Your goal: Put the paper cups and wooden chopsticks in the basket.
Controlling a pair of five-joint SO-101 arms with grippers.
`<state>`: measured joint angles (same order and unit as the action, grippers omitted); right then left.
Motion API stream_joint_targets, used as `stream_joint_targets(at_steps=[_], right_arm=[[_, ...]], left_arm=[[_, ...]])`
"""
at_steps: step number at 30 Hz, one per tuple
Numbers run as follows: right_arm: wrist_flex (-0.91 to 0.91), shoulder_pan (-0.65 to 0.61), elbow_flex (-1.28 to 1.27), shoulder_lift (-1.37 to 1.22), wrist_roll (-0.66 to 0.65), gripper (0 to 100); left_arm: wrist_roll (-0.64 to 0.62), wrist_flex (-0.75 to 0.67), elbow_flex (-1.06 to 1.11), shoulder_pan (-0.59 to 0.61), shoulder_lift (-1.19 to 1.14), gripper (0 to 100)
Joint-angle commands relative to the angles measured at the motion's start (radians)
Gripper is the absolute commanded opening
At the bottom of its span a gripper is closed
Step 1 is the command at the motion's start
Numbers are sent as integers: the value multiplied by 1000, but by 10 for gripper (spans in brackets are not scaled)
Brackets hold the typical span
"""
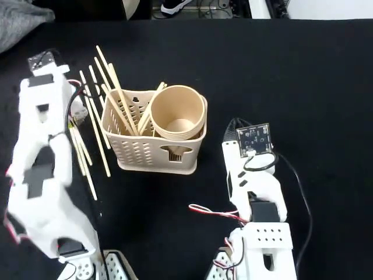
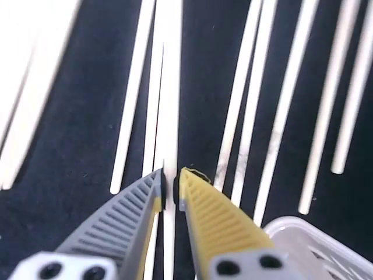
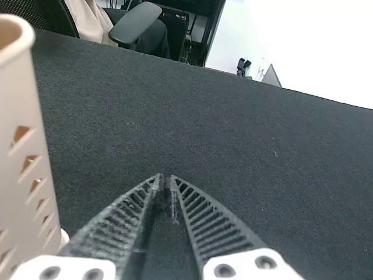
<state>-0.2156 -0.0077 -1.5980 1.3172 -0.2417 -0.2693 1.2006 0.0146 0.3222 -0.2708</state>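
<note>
The cream basket (image 1: 148, 154) stands mid-table with stacked paper cups (image 1: 178, 111) inside. Several wooden chopsticks (image 1: 119, 96) lean in its left half. More loose chopsticks (image 1: 96, 140) lie on the black cloth just left of it. The left arm (image 1: 41, 134) hangs over these. Its gripper (image 2: 169, 185) is shut on one chopstick (image 2: 169, 87) that runs between the grey and yellow fingers, with other sticks (image 2: 250, 99) lying alongside. The right gripper (image 3: 166, 184) is shut and holds nothing, low over the cloth beside the basket wall (image 3: 23, 146).
A corner of the basket (image 2: 315, 245) lies close to the left gripper. The right arm's base (image 1: 259, 233) and loose wires (image 1: 213, 211) sit at the front. A chair (image 3: 140, 23) stands beyond the table's far edge.
</note>
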Motion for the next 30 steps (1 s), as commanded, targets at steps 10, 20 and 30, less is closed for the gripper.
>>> stream_joint_targets(at_steps=[10, 20, 30], right_arm=[[6, 11, 7, 1, -5, 11], [6, 11, 7, 1, -5, 11], [5, 11, 7, 1, -5, 11]], left_arm=[[-14, -617, 835, -2, 967, 29], [-6, -1008, 1303, -59, 1743, 29], [198, -1040, 1248, -400, 2087, 29]])
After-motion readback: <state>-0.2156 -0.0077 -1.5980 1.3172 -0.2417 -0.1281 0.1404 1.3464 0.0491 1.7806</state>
